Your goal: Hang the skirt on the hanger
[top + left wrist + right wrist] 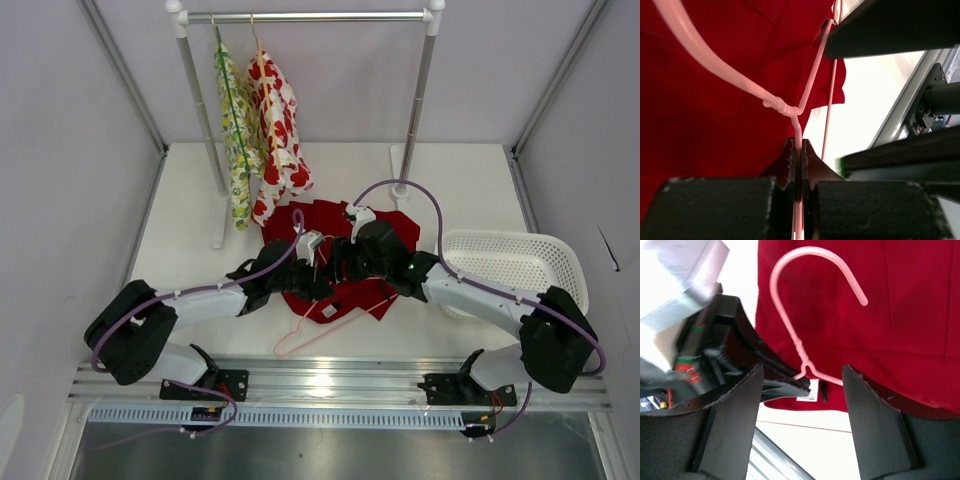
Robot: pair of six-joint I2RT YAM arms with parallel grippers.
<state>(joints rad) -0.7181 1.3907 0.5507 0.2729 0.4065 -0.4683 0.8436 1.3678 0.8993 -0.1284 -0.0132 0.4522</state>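
While I watch the overhead feed, both arms reach in over the skirt (320,215), which lies spread on the white table (190,200) in front of the clothes rail (310,16). On the left wrist camera, the left gripper (797,146) is pinched tight on the hanger (715,62). Its jaws are pressed together on the pale pink wire just below the twisted neck. The hanger's hook lies on top of the red cloth, and the overhead view shows its triangular body running past the skirt's near hem onto the bare table. My right gripper (802,370) has its jaws spread wide, one on each side of the hanger's neck, and neither touches the wire as far as I can tell. A small white label (807,390) sits at the skirt's edge right beside that neck. Off to my right a white basket (510,265) rests on the table. A yellow-green floral garment (235,140) and a white garment with red prints (278,130) hang side by side on the rail.
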